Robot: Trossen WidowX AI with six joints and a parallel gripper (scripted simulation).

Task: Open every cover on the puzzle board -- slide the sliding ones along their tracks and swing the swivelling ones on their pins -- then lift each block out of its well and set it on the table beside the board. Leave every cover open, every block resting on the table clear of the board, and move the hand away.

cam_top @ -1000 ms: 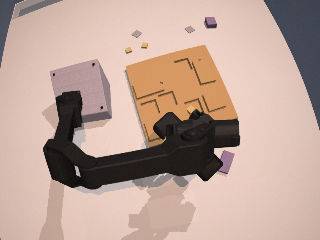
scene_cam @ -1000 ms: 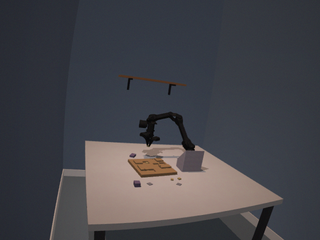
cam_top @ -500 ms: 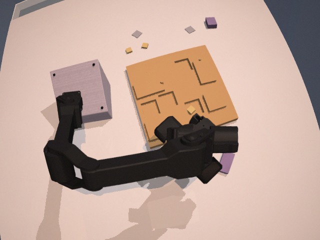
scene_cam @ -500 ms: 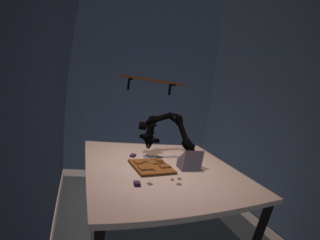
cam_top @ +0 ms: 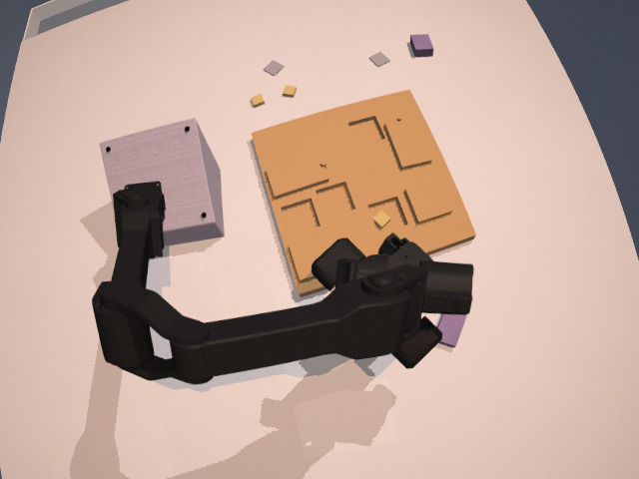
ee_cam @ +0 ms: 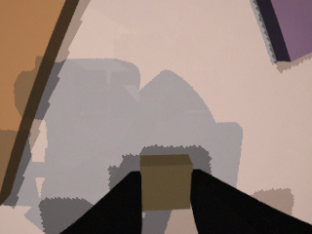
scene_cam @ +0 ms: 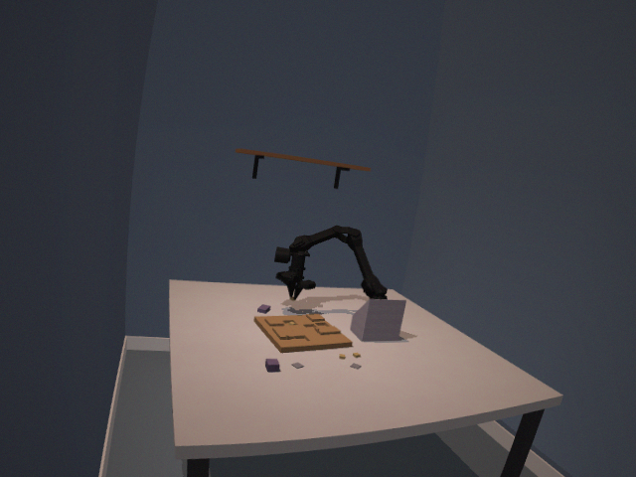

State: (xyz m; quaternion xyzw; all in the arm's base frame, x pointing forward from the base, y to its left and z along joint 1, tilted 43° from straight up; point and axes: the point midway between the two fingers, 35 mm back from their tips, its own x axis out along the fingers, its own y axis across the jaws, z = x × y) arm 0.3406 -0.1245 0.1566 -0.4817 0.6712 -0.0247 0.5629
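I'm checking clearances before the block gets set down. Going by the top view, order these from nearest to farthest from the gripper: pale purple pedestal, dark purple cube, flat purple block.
1. Flat purple block: just beyond the gripper, off the board's near edge.
2. Pale purple pedestal: under the arm's base.
3. Dark purple cube: past the board's far edge.

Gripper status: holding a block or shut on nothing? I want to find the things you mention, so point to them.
Holding: the wrist view shows a yellowish-brown block (ee_cam: 166, 187) between the gripper's (ee_cam: 166, 190) (scene_cam: 293, 298) fingers.
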